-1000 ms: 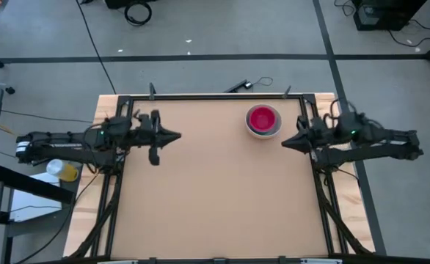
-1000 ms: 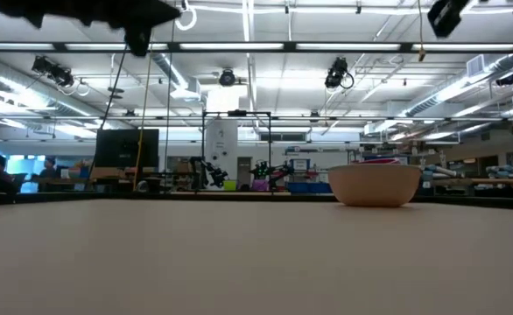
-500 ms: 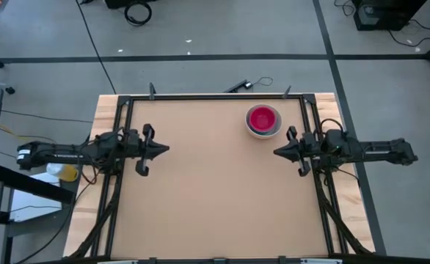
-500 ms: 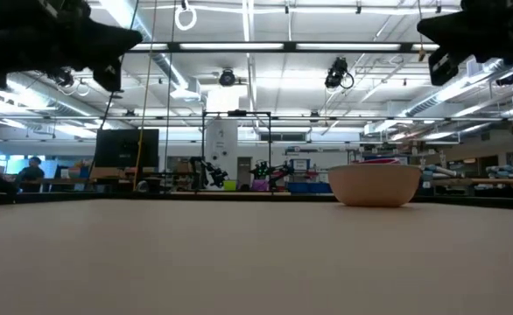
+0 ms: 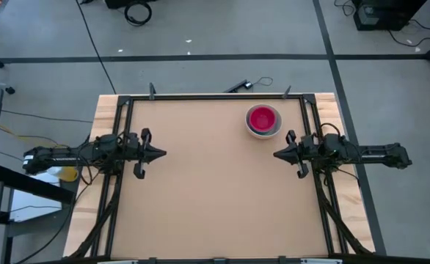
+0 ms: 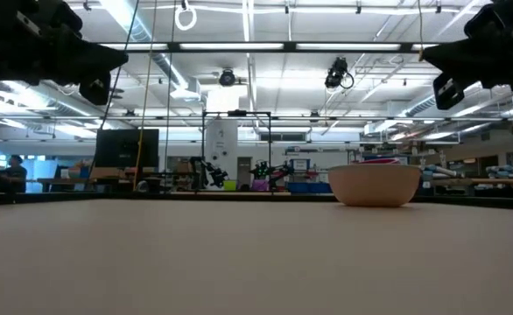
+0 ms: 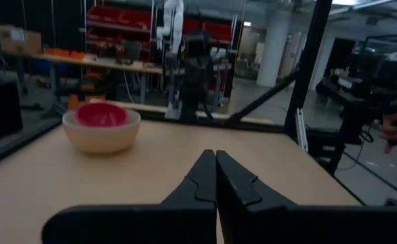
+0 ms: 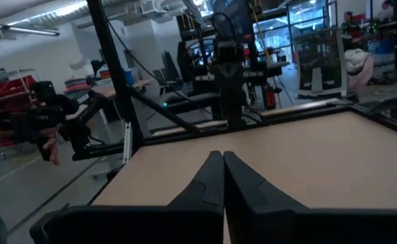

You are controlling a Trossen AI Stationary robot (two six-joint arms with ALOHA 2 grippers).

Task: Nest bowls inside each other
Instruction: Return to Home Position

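Observation:
The bowls stand nested in one stack (image 5: 263, 119) on the table's far right part. A magenta bowl (image 7: 101, 114) sits innermost and a pale cream bowl (image 6: 375, 184) is outermost, resting on its base. My left gripper (image 5: 164, 153) hovers shut at the table's left edge, pointing level toward the right. My right gripper (image 5: 275, 154) hovers shut at the right edge, pointing level toward the left, nearer than the stack. Both also show shut in their wrist views (image 7: 215, 154) (image 8: 223, 154). Neither touches a bowl.
A black frame rail (image 5: 215, 96) runs along the table's far edge, with posts at both sides. The brown tabletop (image 5: 215, 191) stretches between the two grippers. A person's hand (image 8: 49, 146) shows in the room beyond the table's near side.
Both arms have sunk toward the table and levelled out. My left gripper has drawn back toward the left edge and a little toward the near edge. My right gripper has shifted a little toward the near edge. The bowl stack has stayed put.

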